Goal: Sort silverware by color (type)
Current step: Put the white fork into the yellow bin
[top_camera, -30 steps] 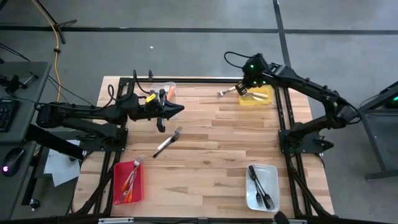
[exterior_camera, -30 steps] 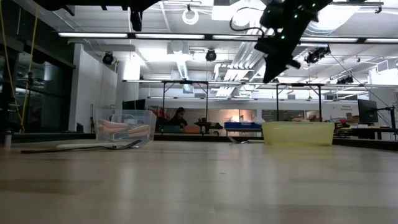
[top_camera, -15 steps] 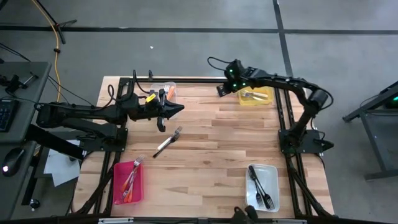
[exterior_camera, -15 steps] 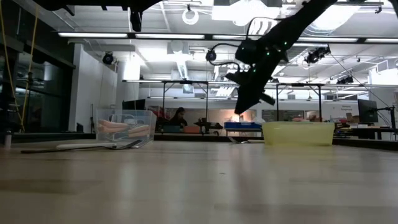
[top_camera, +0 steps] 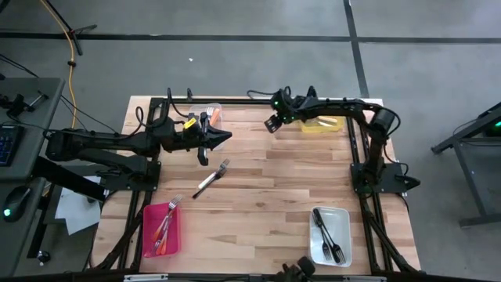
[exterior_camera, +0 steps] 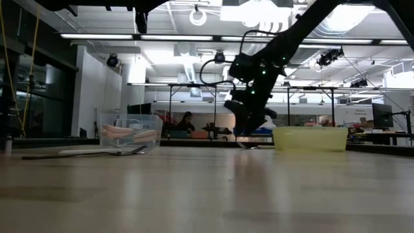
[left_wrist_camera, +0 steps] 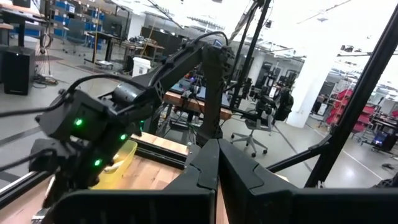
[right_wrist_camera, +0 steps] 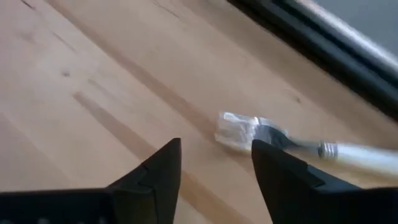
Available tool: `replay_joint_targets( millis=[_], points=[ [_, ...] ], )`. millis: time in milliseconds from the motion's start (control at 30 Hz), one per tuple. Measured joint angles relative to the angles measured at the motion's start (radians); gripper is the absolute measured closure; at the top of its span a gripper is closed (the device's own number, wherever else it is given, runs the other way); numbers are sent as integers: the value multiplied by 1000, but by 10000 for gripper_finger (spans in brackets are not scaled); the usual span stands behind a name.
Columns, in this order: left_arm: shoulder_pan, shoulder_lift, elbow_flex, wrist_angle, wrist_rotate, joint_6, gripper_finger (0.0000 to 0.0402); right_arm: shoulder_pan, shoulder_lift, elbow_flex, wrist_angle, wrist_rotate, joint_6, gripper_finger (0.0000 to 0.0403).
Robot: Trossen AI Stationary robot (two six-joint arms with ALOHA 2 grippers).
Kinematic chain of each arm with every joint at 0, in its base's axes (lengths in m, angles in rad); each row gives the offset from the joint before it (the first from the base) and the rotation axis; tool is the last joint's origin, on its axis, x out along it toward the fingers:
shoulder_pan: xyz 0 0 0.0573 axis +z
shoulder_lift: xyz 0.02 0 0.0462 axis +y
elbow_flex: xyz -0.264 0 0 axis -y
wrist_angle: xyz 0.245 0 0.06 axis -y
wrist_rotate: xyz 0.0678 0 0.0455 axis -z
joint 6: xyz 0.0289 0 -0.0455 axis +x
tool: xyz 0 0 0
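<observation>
Beside the translucent yellow rectangular plastic bin (top_camera: 322, 123), toward the table's middle, the right gripper (top_camera: 272, 124) hangs low over the light wooden slatted table (top_camera: 258, 188). Its two dark fingers (right_wrist_camera: 281, 177) stand spread apart with bare wood between them. A white-handled metal fork (right_wrist_camera: 292, 144) lies flat on the table just ahead of those fingertips, its tines pointing toward the gap; nothing is pinched. The yellow bin holds pale-handled utensils.

Well apart from the yellow bin, on the opposite side of the table, the left gripper (top_camera: 225, 137) waits above the table with its fingers (left_wrist_camera: 208, 168) pressed together, empty. Just behind it sits a clear plastic bin (top_camera: 209, 114) holding orange-handled utensils. A dark-handled metal fork (top_camera: 211, 178) lies loose on the wood near the left gripper, farther from the yellow bin. A red rectangular bin (top_camera: 162, 229) containing red-handled forks and a white rectangular bin (top_camera: 329, 236) containing dark utensils stand along the table edge farthest from the yellow bin.
</observation>
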Motion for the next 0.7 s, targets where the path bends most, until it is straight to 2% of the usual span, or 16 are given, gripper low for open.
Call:
replay_joint_targets(
  millis=[233,433,700],
  points=[
    [0,0,0,0,-25,-34,401,56,114,165,-110,193,-69,221],
    [0,0,0,0,-26,-54,401,52,182,281,-253,200,-70,221],
    [0,0,0,0,-26,-79,401,54,193,283,-316,221,-70,221]
  ],
)
